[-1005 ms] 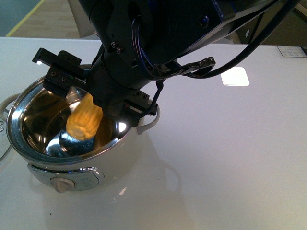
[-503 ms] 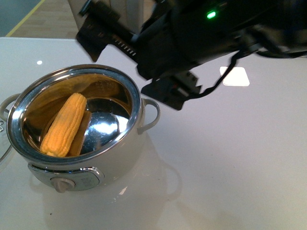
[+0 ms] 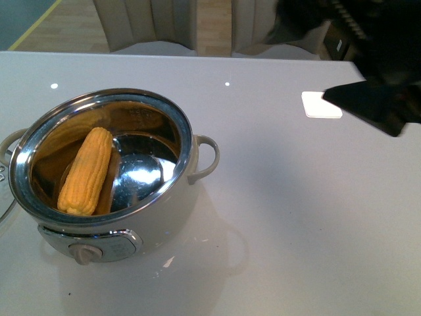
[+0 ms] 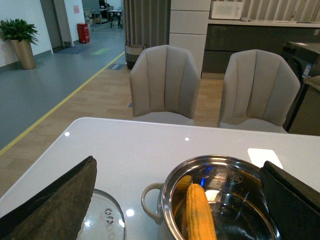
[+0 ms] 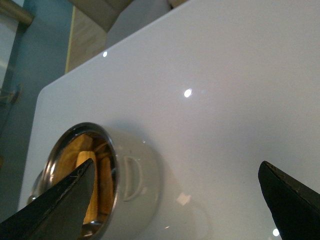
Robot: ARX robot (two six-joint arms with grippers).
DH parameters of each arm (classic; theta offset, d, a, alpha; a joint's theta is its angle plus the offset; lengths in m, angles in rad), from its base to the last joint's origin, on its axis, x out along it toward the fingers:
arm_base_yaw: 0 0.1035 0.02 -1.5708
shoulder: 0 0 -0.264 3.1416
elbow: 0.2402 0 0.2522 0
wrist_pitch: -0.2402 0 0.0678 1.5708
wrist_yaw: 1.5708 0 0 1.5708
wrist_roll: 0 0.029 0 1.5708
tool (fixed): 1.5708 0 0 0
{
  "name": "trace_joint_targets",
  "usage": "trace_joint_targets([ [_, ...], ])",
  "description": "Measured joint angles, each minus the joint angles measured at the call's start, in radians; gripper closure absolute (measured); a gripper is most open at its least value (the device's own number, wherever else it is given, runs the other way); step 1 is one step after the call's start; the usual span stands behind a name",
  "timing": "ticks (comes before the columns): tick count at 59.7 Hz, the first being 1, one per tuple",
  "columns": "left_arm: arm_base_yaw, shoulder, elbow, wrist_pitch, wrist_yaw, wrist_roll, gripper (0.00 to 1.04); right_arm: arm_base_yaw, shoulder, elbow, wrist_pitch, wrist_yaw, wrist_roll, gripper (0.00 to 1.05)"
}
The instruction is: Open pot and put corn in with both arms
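Note:
The cream-white pot stands open at the table's left, its dial facing me. The corn lies inside the steel bowl, leaning on the left wall. My right arm is a dark blur at the upper right, well away from the pot. In the right wrist view my right gripper is open and empty above the table, with the pot and corn beside one finger. In the left wrist view my left gripper is open and empty on the near side of the pot and corn.
The glass lid lies flat on the table beside the pot; its edge shows in the front view. A white square patch is on the table at the right. Two grey chairs stand behind the table.
The corn, held over the pot a second ago, now lies in the bowl. My right arm has let go and pulled back up and to the right, away from the pot.

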Motion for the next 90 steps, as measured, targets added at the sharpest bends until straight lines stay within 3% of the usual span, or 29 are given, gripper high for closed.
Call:
trace_joint_targets([
  [19,0.000,0.000,0.000,0.000,0.000,0.000,0.07,0.038,-0.298,-0.257,0.004,0.241,-0.187,0.09],
  [33,0.000,0.000,0.000,0.000,0.000,0.000,0.07,0.066,-0.327,-0.360,0.062,0.291,-0.185,0.09],
  [40,0.000,0.000,0.000,0.000,0.000,0.000,0.07,0.045,-0.289,-0.483,0.487,0.335,-0.400,0.26],
  [45,0.000,0.000,0.000,0.000,0.000,0.000,0.07,0.002,-0.352,-0.520,0.616,0.303,-0.526,0.40],
  [54,0.000,0.000,0.000,0.000,0.000,0.000,0.07,-0.073,-0.502,-0.542,0.524,0.226,-0.621,0.67],
  [66,0.000,0.000,0.000,0.000,0.000,0.000,0.07,-0.152,-0.667,-0.544,0.377,0.150,-0.644,1.02],
  [76,0.000,0.000,0.000,0.000,0.000,0.000,0.07,-0.201,-0.779,-0.544,0.271,0.105,-0.653,1.03],
  [81,0.000,0.000,0.000,0.000,0.001,0.000,0.07,-0.286,-0.842,-0.544,0.212,0.003,-0.653,1.03],
  [90,0.000,0.000,0.000,0.000,0.000,0.000,0.07,-0.318,-0.924,-0.544,0.133,-0.008,-0.653,1.03],
])
